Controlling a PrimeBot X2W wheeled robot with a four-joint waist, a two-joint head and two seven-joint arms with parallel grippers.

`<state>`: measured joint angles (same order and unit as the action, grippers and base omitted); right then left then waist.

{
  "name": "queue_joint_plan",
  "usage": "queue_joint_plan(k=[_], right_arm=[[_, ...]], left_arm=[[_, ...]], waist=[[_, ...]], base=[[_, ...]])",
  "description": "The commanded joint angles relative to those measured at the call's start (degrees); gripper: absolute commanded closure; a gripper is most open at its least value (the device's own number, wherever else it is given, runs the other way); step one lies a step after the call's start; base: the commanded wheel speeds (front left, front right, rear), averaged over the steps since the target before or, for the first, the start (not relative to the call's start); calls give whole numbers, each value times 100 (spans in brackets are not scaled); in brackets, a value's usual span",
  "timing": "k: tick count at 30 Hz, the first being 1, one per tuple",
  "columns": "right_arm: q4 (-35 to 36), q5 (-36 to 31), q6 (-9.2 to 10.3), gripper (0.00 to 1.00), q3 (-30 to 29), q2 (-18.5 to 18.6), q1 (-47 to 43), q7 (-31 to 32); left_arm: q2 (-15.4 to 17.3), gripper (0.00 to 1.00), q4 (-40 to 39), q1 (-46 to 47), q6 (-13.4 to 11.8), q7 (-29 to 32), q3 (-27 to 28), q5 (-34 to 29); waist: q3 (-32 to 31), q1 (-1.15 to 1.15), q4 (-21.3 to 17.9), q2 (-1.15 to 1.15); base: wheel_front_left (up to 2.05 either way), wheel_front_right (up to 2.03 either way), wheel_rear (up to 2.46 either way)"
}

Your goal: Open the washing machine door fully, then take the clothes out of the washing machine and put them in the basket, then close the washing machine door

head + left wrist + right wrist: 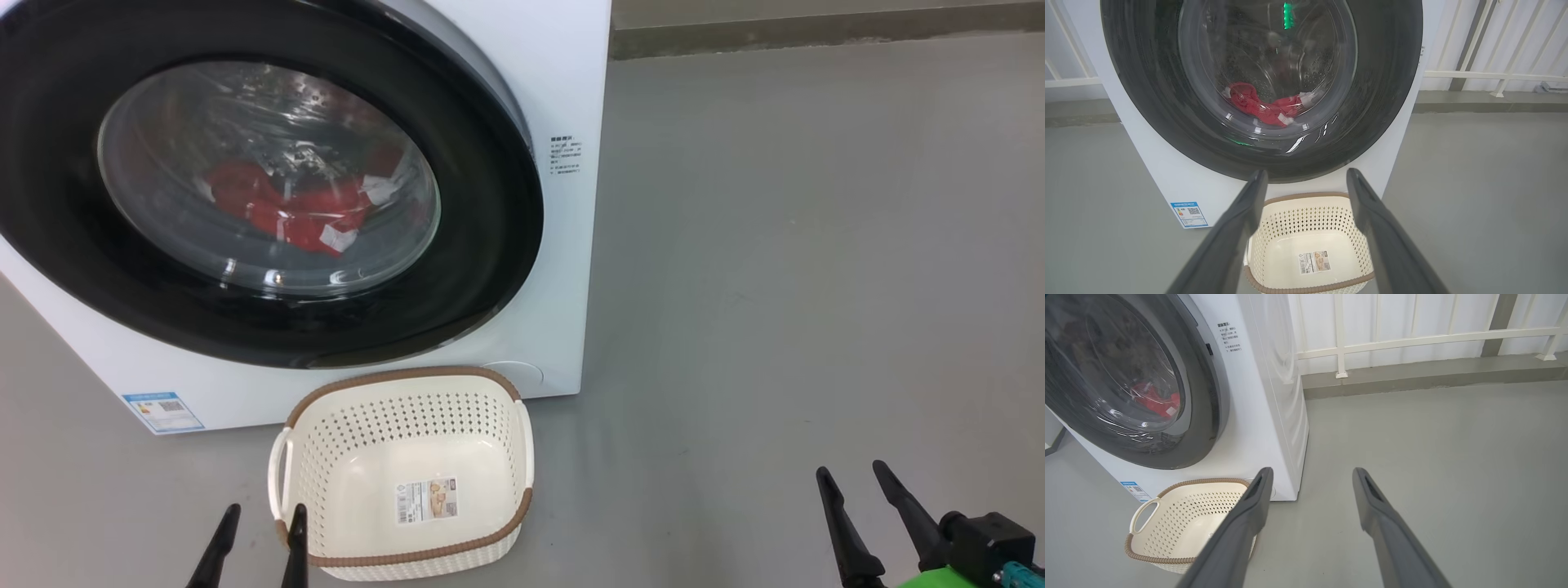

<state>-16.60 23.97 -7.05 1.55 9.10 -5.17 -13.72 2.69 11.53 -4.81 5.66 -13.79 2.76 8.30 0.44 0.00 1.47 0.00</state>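
Observation:
The white washing machine (563, 73) stands at upper left with its black-rimmed round door (482, 245) closed flat against it. Behind the glass lie the red clothes (286, 208), also seen as clothes (1257, 108) and clothes (1155, 401) in the wrist views. The cream basket (326, 425) sits empty on the floor right in front of the machine; a barcode sticker marks its bottom. My left gripper (263, 516) is open at the basket's near left corner, nothing between its fingers. My right gripper (853, 474) is open over bare floor, well right of the basket (1151, 522).
Grey floor (816, 245) stretches to the right of the machine. A low kerb (1412, 377) with a white railing (1412, 339) runs along the back. A blue label sticker (163, 411) sits on the machine's lower left front.

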Motion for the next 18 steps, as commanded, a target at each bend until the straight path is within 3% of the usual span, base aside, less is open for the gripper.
queue_joint_plan(k=[1, 18], right_arm=[[162, -192, -44, 0, 142, 123, 53, -120], [176, -219, -44, 0, 150, 90, 55, -128]], left_arm=[[32, 0, -156, 77, 37, -113, 208, -221], [20, 0, -177, 98, 105, -121, 239, -153]], waist=[[2, 0, -5, 0], [24, 0, -17, 0]], base=[[0, 0, 0], [0, 0, 0]])
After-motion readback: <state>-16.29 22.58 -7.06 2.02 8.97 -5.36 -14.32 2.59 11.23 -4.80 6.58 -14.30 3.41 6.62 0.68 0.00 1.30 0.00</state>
